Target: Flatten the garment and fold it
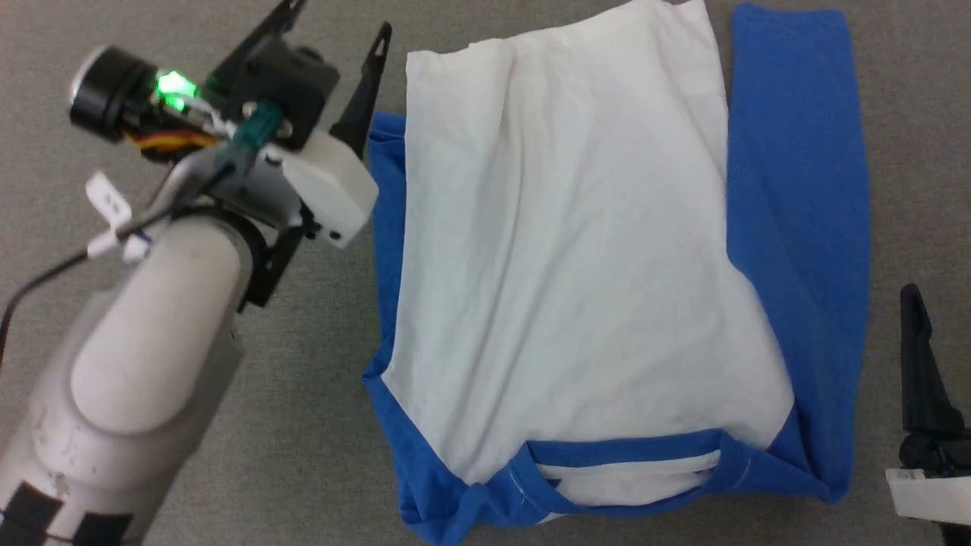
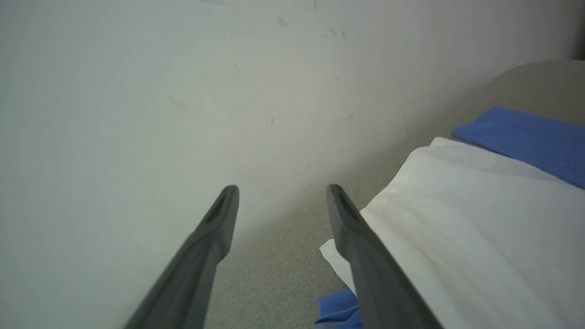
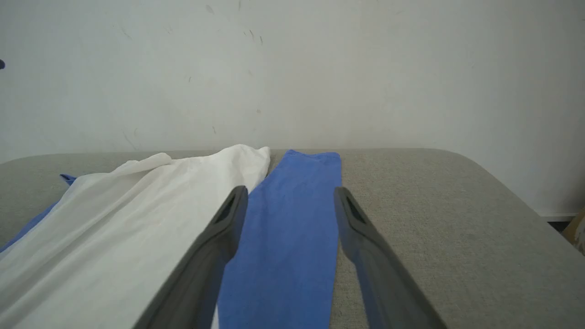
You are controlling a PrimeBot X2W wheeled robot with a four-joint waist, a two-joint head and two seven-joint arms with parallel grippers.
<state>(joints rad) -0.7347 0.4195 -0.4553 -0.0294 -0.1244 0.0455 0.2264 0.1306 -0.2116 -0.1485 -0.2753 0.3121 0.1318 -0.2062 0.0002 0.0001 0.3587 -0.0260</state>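
Observation:
The garment [image 1: 561, 250] lies on the grey tabletop with its blue collar [image 1: 622, 455] towards me. Its white body is folded over at the left, where a strip of blue sleeve [image 1: 387, 227] peeks out from under it. The other blue sleeve [image 1: 796, 189] lies straight along the right side. My left gripper [image 1: 337, 30] hovers open just left of the garment's far left corner; in the left wrist view its fingers [image 2: 282, 192] are empty, beside the white hem [image 2: 457, 219]. My right gripper [image 3: 290, 196] is open and empty above the right sleeve [image 3: 292, 228]; one finger [image 1: 922, 356] shows at the lower right.
The grey padded tabletop [image 1: 303, 379] stretches left and right of the garment. A white wall [image 3: 292, 68] rises behind its far edge. The table's rounded far right corner [image 3: 480, 169] drops off, with a brownish object [image 3: 578, 228] beyond it.

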